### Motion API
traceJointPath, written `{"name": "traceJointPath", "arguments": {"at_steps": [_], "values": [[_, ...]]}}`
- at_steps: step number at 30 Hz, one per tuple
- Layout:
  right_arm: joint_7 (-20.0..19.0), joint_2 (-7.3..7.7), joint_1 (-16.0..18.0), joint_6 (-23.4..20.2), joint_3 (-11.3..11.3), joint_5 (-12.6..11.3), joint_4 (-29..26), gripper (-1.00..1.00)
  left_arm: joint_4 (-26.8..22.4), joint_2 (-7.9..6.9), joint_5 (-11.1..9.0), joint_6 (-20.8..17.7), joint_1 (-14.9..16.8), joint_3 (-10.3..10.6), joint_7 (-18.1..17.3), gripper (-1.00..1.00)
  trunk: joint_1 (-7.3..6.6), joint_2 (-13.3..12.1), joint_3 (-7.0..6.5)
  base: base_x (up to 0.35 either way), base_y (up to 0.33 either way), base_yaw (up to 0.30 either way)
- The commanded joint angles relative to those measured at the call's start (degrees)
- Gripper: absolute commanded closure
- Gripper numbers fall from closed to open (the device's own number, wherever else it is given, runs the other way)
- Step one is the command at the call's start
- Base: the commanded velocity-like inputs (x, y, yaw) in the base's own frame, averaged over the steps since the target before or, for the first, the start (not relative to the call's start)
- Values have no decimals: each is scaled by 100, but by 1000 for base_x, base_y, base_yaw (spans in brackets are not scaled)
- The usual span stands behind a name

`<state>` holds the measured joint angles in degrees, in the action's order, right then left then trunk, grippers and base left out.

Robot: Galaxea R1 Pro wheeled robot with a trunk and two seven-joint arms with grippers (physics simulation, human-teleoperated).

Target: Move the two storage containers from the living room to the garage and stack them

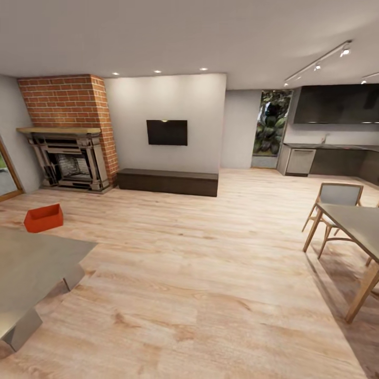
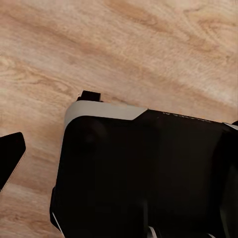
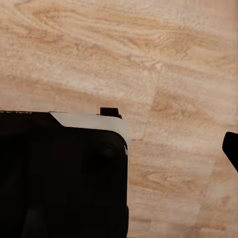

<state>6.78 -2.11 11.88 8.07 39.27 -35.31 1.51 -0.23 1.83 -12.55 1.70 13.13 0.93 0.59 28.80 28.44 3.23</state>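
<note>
One orange-red storage container sits on the living room's wood floor, far left near the fireplace. I should drive close first; my jaws are open and empty.

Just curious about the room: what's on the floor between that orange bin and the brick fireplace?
Nothing: in the head view, only bare wood plank floor separates the orange bin from the brick fireplace.

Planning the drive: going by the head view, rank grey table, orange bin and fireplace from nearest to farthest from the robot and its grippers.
1. grey table, close by at lower left.
2. storage container, on the wood floor just beyond it, left.
3. fireplace, against the far left brick wall.
</note>
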Motion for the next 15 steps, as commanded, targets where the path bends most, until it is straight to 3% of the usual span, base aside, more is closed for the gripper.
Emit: {"name": "traceJointPath", "arguments": {"at_steps": [1,15], "values": [[7,-4,7,25,46,-44,16,-100,5,1,-37,20,5,12,6,-100,6,10,11,323,71,0],[8,-28,7,19,46,-19,16,-100,5,2,-37,46,5,12,11,-100,6,10,11,323,71,0]]}}
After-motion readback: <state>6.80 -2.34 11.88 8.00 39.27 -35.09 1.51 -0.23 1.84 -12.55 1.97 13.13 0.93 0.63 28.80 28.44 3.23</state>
